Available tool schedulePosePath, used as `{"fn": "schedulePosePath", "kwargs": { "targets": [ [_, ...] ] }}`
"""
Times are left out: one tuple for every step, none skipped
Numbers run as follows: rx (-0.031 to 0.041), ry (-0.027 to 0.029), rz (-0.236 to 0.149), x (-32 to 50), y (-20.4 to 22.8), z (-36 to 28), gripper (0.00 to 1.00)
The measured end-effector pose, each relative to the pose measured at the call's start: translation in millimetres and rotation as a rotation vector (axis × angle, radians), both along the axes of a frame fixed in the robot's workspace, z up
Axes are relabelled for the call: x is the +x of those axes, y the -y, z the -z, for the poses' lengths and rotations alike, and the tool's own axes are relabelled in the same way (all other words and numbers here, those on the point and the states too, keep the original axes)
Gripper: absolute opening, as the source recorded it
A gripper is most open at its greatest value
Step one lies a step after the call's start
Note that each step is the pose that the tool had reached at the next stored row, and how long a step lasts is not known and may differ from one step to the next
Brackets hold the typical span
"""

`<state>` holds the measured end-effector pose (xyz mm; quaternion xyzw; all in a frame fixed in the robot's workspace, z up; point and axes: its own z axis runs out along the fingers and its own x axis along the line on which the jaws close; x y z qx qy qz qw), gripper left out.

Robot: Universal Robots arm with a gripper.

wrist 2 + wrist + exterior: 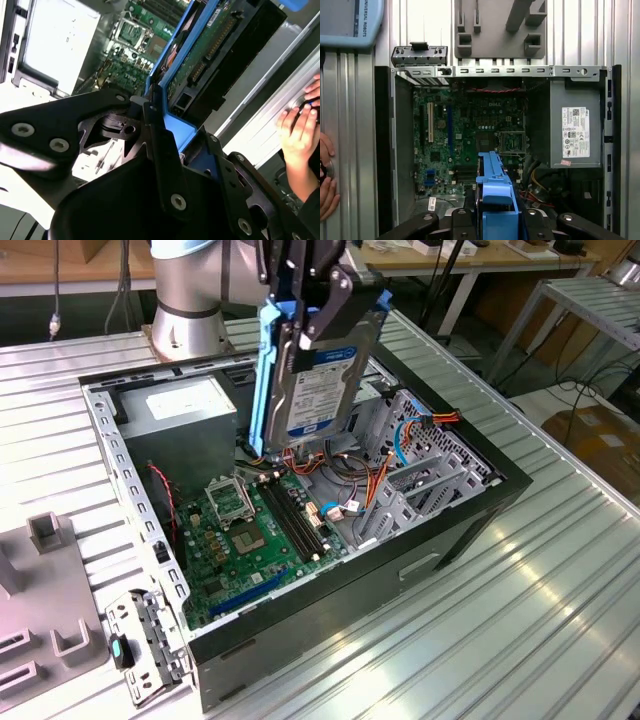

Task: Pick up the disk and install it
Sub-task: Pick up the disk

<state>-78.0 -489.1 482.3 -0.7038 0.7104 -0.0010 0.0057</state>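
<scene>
**Flat grey-metal disk with blue plastic carrier frame (322, 390) clamped in black end effector (315, 310) over open black computer case (455, 525)**

End effector closed tight on the disk's upper part, fingers bearing on both faces. Disk held upright on edge, white-and-blue label turned toward the exterior view's camera. Positioned above the case interior, over the space between the green motherboard (250, 540) and the grey metal drive cage (425, 465). Contact between disk's lower edge and the orange cables (380, 485) beneath: not determinable. Grey metal power supply box with white sticker (185, 415) seated in the case corner toward the exterior view's left. Case lying on ribbed metal table (520, 620). Person's hand (300, 125) resting on the table beside the case.
</scene>
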Motion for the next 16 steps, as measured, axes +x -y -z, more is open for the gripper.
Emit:
{"fn": "schedulePosePath", "kwargs": {
  "targets": [
    [-0.0001,0.0,0.0,5.8,0.0,0.2,0.37],
    [0.0,0.0,0.0,10.5,0.0,0.4,0.37],
    [0.0,0.0,0.0,15.8,0.2,0.6,0.37],
    [0.0,0.0,0.0,18.4,0.5,0.7,0.37],
    [-0.0002,0.0,0.0,20.5,1.1,0.8,0.37],
    [-0.0003,0.0,0.0,21.3,2.1,0.9,0.37],
    [-0.0003,0.0,0.0,22.1,5.0,1.0,0.37],
    [-0.0003,0.0,0.0,22.5,7.8,1.2,0.37],
    [-0.0004,0.0,0.0,22.9,11.2,1.3,0.37],
    [-0.0002,0.0,0.0,23.2,15.2,1.5,0.37],
    [-0.0002,0.0001,0.0,23.4,19.0,1.8,0.37],
    [-0.0003,0.0,0.0,23.9,24.6,2.0,0.37],
    [-0.0003,0.0,0.0,24.4,28.8,2.3,0.37],
    [-0.0002,0.0,0.0,24.9,32.0,2.5,0.37],
    [-0.0002,-0.0001,0.0,25.7,36.4,2.8,0.37],
    [-0.0003,-0.0003,0.0,26.5,39.9,3.0,0.37]
  ]
}}
